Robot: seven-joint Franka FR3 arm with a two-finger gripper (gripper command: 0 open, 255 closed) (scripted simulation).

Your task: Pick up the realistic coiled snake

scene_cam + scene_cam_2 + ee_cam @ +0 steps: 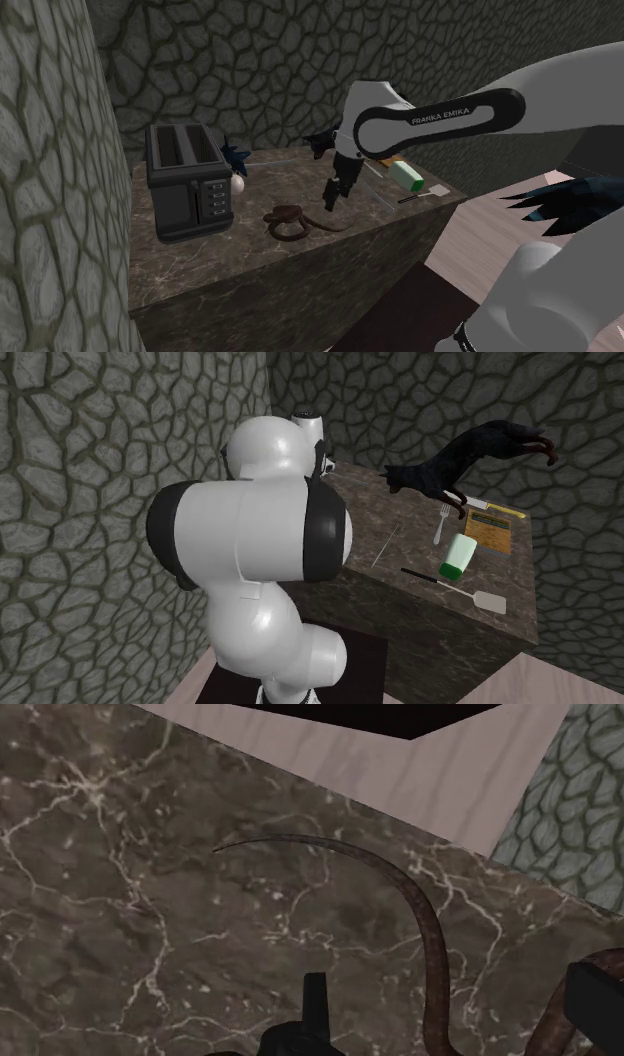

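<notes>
The coiled snake trails its tail toward the shoulder view's right. The hand hovers over it, open and empty.

This looks to me like a kitchen corner in a house, though a rough one. A dark marbled bench fills the corner, and a black two-slot toaster sits at one end of it. Further along lie a fork, a dark-handled spatula, a brownish cutting board and a green-and-white block, all close together. The walls all round are grey irregular stone with dark joints, more like a cellar than a home. The floor beside the bench is pale planking.
</notes>
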